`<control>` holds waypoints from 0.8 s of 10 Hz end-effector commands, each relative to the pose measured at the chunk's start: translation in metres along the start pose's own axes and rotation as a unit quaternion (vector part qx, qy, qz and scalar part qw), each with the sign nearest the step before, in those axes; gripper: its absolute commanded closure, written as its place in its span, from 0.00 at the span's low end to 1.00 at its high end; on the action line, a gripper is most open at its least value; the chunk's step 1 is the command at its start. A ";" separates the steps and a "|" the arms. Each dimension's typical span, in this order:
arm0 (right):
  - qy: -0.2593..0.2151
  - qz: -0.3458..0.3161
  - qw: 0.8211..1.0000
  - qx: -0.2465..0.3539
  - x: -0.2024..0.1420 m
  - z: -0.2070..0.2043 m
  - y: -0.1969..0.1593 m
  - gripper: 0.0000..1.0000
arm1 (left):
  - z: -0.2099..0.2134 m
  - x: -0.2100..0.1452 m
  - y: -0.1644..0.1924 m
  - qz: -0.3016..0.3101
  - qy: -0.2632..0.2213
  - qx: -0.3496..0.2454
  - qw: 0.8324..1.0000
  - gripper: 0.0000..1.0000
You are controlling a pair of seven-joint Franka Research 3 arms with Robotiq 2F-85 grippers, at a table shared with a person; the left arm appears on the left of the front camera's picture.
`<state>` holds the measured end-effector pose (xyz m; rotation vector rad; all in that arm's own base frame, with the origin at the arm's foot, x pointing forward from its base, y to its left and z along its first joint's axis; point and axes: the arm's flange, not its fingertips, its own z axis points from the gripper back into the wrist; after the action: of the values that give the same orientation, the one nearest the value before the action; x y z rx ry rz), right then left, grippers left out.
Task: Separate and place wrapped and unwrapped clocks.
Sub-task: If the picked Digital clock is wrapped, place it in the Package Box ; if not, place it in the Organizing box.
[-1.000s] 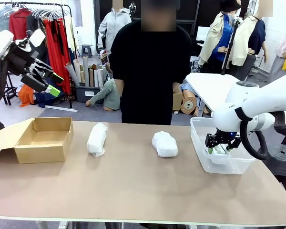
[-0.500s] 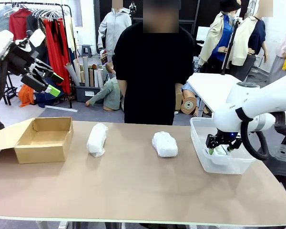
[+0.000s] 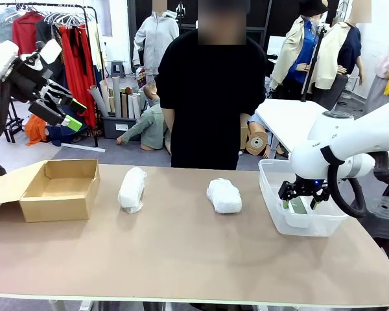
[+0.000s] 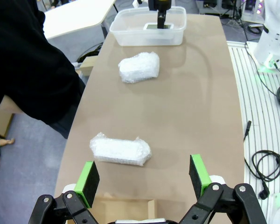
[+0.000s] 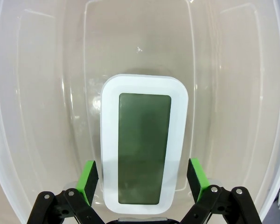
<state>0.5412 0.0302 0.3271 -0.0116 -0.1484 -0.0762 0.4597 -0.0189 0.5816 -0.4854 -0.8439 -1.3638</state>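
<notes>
Right wrist view, clock (image 5: 143,140) centred under spread right gripper (image 5: 143,176)

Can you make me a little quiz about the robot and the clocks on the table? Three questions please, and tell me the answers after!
1. Count: how many wrapped clocks lie on the table?
2. True or false: the bare clock lies inside the clear tub.
3. Pick one: the right gripper above the bare clock is A) open, B) shut on the clock, C) shut on a wrapped clock.

Key: 1) two; 2) true; 3) A.
</notes>
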 end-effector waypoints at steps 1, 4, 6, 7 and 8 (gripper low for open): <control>-0.005 -0.016 1.000 -0.004 -0.001 0.003 0.001 0.00 | 0.001 0.000 0.000 0.000 -0.004 -0.002 1.000 0.00; 0.005 0.005 1.000 0.001 0.007 0.029 0.004 0.00 | 0.001 0.000 0.000 0.000 -0.004 -0.002 1.000 0.00; 0.006 0.022 1.000 0.013 0.014 0.057 0.009 0.00 | 0.001 0.000 0.000 0.000 -0.004 -0.002 1.000 0.00; 0.011 0.034 0.999 0.021 0.016 0.070 0.010 0.00 | 0.001 0.000 0.000 0.000 -0.004 -0.002 1.000 0.00; 0.008 0.051 0.998 0.025 0.017 0.081 0.009 0.00 | 0.001 0.000 0.000 0.000 -0.004 -0.002 1.000 0.00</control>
<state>0.5462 0.0428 0.4012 -0.0041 -0.1442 -0.0179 0.4597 -0.0189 0.5816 -0.4854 -0.8438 -1.3638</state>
